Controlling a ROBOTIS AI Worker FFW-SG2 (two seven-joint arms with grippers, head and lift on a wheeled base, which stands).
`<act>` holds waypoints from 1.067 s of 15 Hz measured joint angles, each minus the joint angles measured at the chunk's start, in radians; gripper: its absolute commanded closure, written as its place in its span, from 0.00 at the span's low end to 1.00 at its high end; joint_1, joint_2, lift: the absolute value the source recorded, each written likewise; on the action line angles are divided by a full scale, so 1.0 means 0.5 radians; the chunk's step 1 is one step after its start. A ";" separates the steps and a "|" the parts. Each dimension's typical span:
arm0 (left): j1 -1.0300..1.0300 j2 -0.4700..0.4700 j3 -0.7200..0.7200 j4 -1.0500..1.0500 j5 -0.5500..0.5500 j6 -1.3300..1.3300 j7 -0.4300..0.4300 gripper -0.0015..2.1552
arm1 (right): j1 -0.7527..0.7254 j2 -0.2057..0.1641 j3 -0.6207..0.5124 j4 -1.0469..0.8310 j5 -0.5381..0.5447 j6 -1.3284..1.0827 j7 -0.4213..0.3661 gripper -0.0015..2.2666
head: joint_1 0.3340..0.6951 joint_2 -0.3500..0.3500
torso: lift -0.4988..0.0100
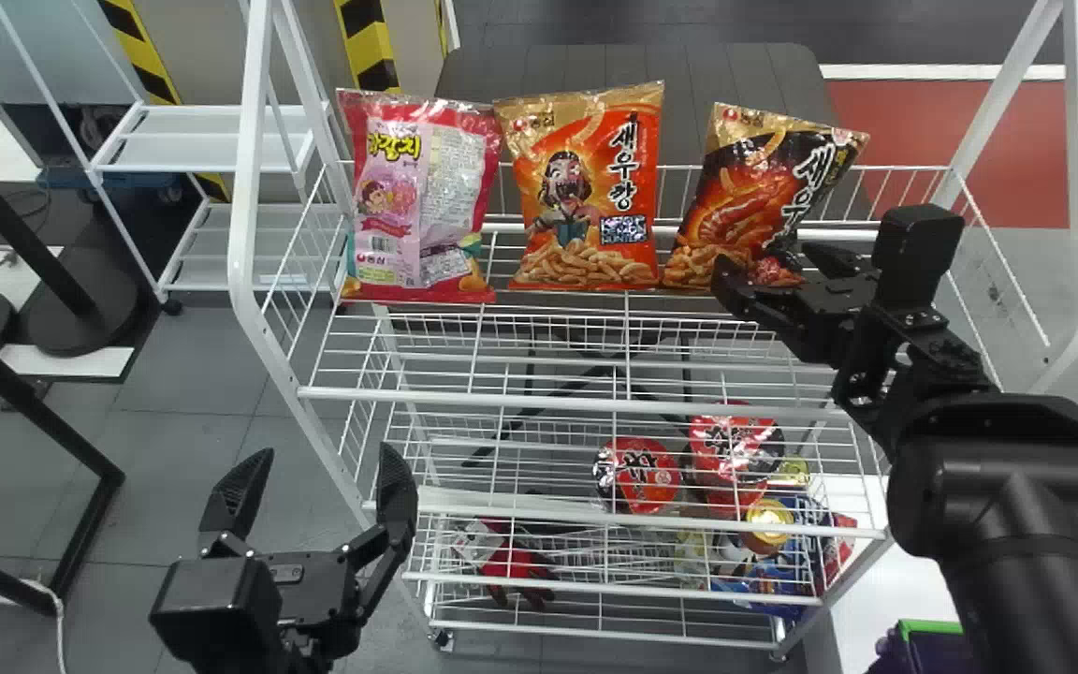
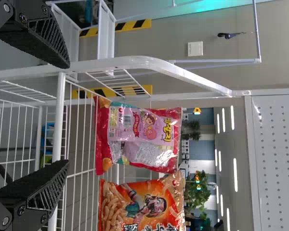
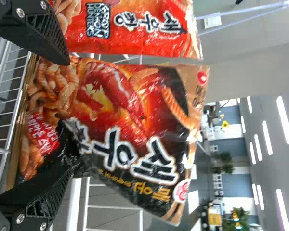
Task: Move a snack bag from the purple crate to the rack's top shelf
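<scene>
The black bag (image 1: 750,192) stood on the rack's top shelf (image 1: 539,403), towards the right end, its upper edge tipped to the right. The right gripper (image 1: 768,263) was at its lower part, fingers spread wide (a roomy gap rather than a pinch). To the bag's left stood 2 more, the orange bag (image 1: 586,187) and then the pink bag (image 1: 419,197), both fairly upright. The left gripper (image 1: 327,452) hung in front of the rack's left side, also wide. Beneath the right arm, a corner of the crate (image 1: 943,650) showed. On a lower shelf sat 2 red-topped tubs (image 1: 637,475).
</scene>
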 measured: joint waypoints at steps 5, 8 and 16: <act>-0.003 0.000 0.001 0.003 0.000 0.002 0.000 0.06 | 0.160 0.000 0.059 -0.168 0.073 -0.283 -0.008 0.02 | 1.00 0.61 | 0.98; 0.006 0.001 0.002 -0.016 0.000 0.000 0.016 0.06 | 0.367 0.000 0.042 -0.466 0.086 -0.333 -0.046 0.02 | 1.00 0.61 | 0.98; 0.080 0.012 0.016 -0.128 -0.011 -0.025 0.031 0.06 | 1.172 0.000 -0.142 -1.359 0.006 -0.238 0.004 0.03 | 1.00 0.54 | 0.98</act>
